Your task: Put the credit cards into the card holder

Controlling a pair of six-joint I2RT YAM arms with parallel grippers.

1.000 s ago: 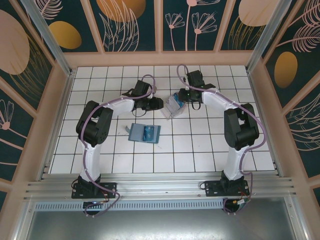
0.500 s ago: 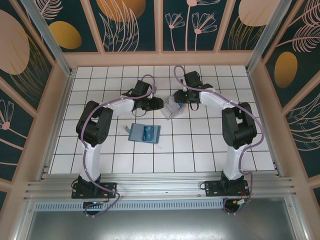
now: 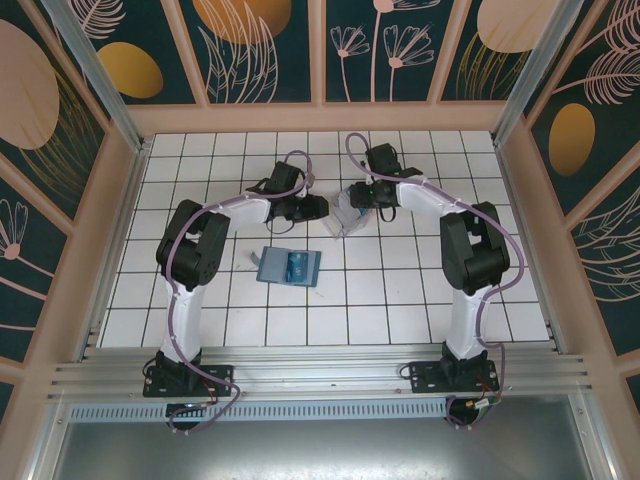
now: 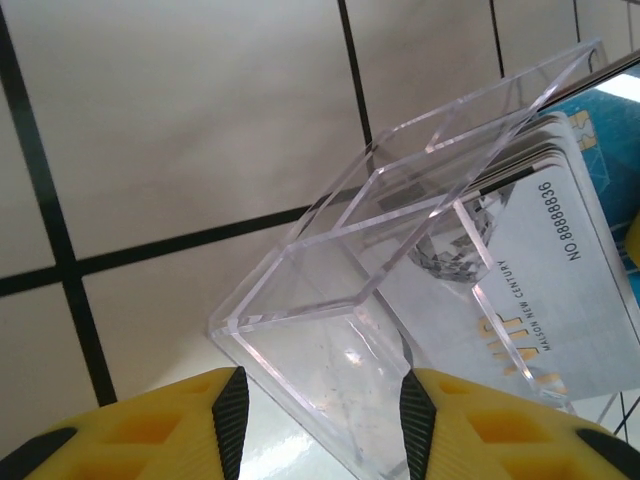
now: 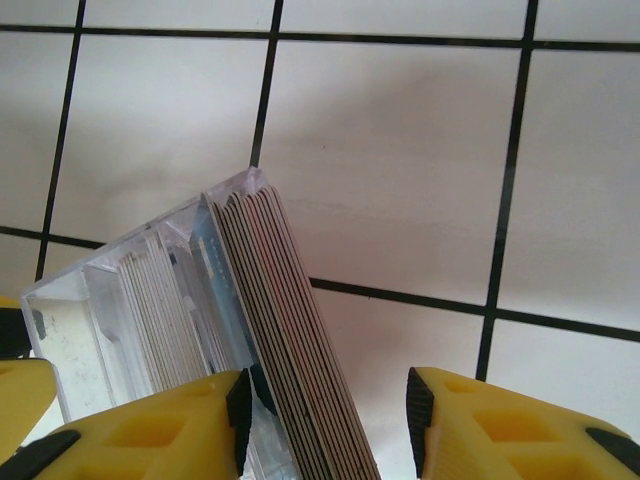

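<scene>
White tiled worktop [image 3: 400, 290], teal floral walls [image 3: 270, 50]. Beyond open card holder [image 3: 288, 266], left claw [image 4: 322, 425] part-open at clear box [image 4: 300, 350]; right claw [image 5: 325, 420] part-open, straddling its credit cards [image 5: 280, 300].

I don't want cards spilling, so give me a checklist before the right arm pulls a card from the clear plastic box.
1. Left gripper holds the clear plastic box: not ok, its jaws are apart.
2. Box tilted, cards reachable: ok.
3. Right gripper straddles the stack of thin plastic credit cards: ok.
4. Right jaws closed on a card: not ok, a gap shows.
5. Teal folding card holder lies open: ok.
6. Free pocket inside it: cannot tell.
</scene>
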